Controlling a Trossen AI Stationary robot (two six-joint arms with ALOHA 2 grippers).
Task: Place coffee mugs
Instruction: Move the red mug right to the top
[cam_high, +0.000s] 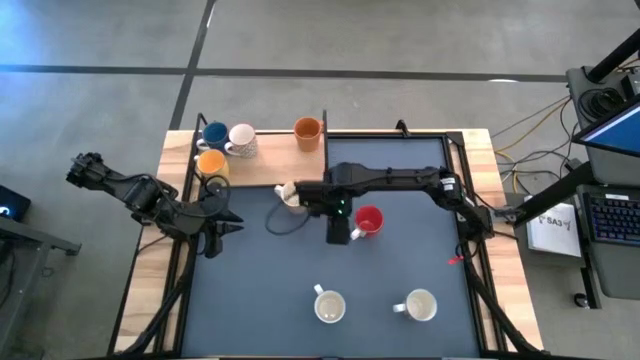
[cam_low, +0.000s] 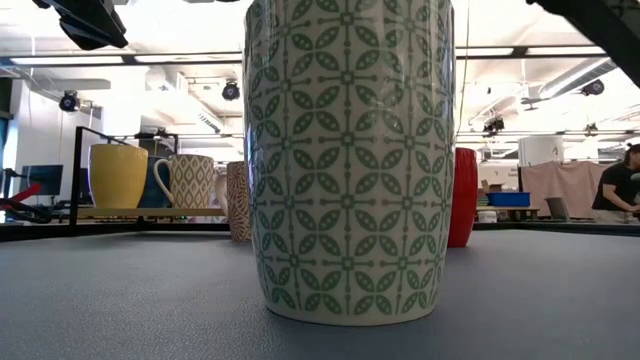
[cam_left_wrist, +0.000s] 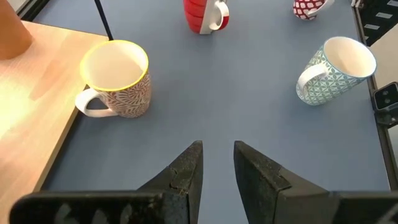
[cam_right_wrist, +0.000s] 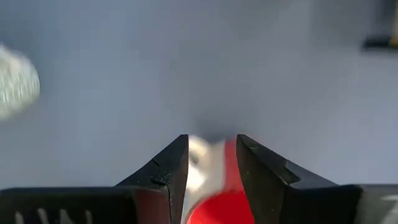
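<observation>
A red coffee mug (cam_high: 369, 220) stands upright on the dark mat near the table's middle. My right gripper (cam_high: 340, 234) hangs open just beside and above it, pointing down; in the right wrist view the red mug (cam_right_wrist: 214, 205) shows blurred between the open fingers (cam_right_wrist: 211, 138). A cream patterned mug (cam_high: 290, 194) stands on the mat by the wooden shelf's edge. Two white mugs (cam_high: 330, 305) (cam_high: 420, 304) stand near the front edge. Blue (cam_high: 214, 136), white (cam_high: 241, 139) and two orange mugs (cam_high: 211, 163) (cam_high: 307, 130) stand on the shelf. My left gripper (cam_left_wrist: 217, 144) waits open at the mat's left edge, holding nothing.
The wooden shelf (cam_high: 260, 170) fills the back left, with a black frame around the table. A dark cable loop (cam_high: 283, 222) hangs from my right arm near the cream mug. A green-patterned mug (cam_low: 350, 160) stands right before the low camera. Free mat lies between the red mug and the front mugs.
</observation>
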